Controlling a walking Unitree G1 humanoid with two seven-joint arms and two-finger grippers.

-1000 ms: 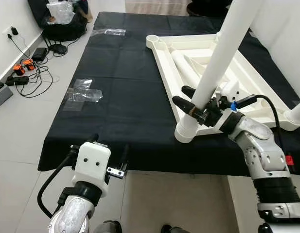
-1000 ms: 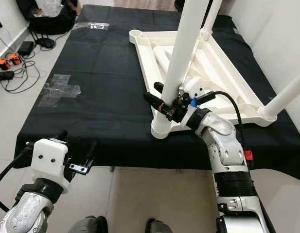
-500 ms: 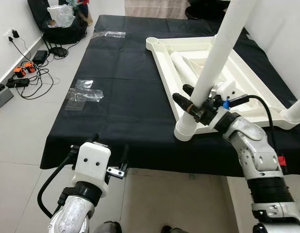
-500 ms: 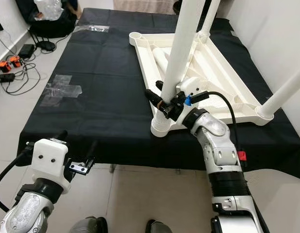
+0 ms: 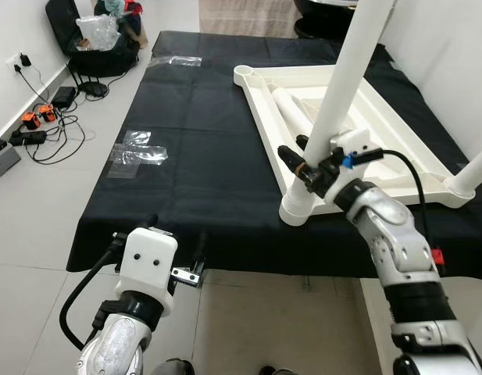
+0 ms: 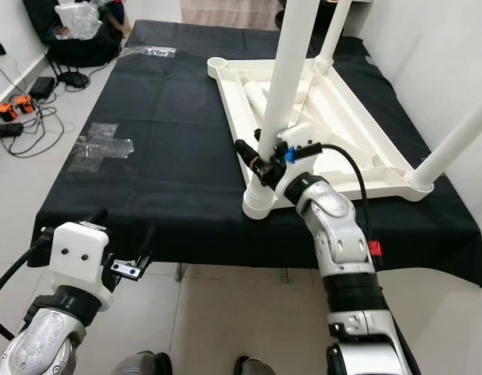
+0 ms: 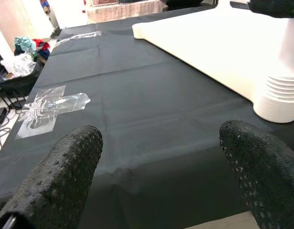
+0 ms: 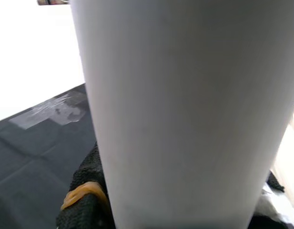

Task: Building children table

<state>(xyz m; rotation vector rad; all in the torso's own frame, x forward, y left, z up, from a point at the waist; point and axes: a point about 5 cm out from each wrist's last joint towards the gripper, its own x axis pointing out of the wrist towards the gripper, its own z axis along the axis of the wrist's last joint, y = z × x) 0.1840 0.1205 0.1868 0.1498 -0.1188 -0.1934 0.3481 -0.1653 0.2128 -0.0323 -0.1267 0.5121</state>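
The white plastic tabletop (image 5: 397,148) lay upside down on the black cloth-covered work surface (image 5: 201,148), ribbed underside up, so that the legs could be fitted into its corner sockets from above. The right gripper (image 5: 305,162) was clamped around the long white tubular leg (image 5: 346,78) standing in the near corner socket, its black fingers on either side of the tube low down, just above the ribbed collar (image 5: 297,209); holding it there probably gave the firmest purchase for turning or pressing the leg home. In the right wrist view the tube's pale wall (image 8: 185,109) sat hard against the fingers.

The left gripper (image 5: 176,248) hovered at the near edge of the cloth, fingers spread wide and holding nothing (waiting its turn, by the look of it).

I counted three legs standing in sockets: the gripped one, one at the far corner (image 6: 334,35) and one at the right corner (image 6: 451,141). A fourth white tube (image 5: 291,109) lay loose inside the tabletop's frame, and the empty far-left socket (image 5: 244,74) was likely meant for it. Strips of clear tape were stuck to the cloth.
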